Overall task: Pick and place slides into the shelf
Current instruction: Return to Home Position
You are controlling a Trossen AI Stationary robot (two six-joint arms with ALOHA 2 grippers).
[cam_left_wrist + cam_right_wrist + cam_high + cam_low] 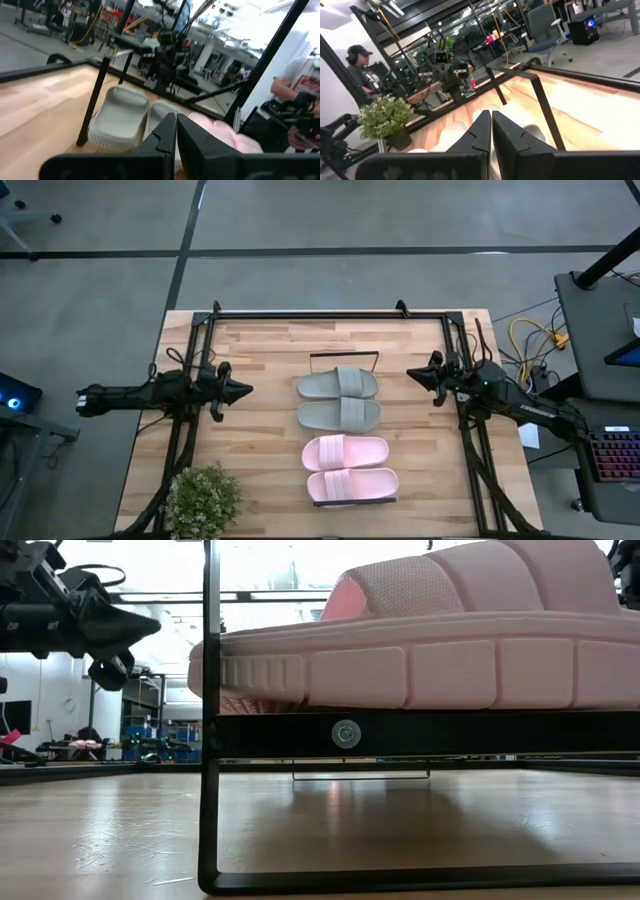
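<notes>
Slides (pixel 340 416) fill the shelf (pixel 480 735) in the middle of the plank table (pixel 260 450), straps up: the grey pair (pixel 338 383) at the far end, the pink pair (pixel 352 485) at the near end. The left gripper (pixel 244 390) hovers off to their left and the right gripper (pixel 411 374) to their right, each with fingers pressed together, holding nothing. A potted plant (pixel 203 498) stands at the near left corner.

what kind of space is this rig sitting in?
Probably a robotics lab or open workshop: grey floor with dark lines, a lit keyboard and loose yellow cables beside the table, equipment racks and an office chair in the room behind.
</notes>
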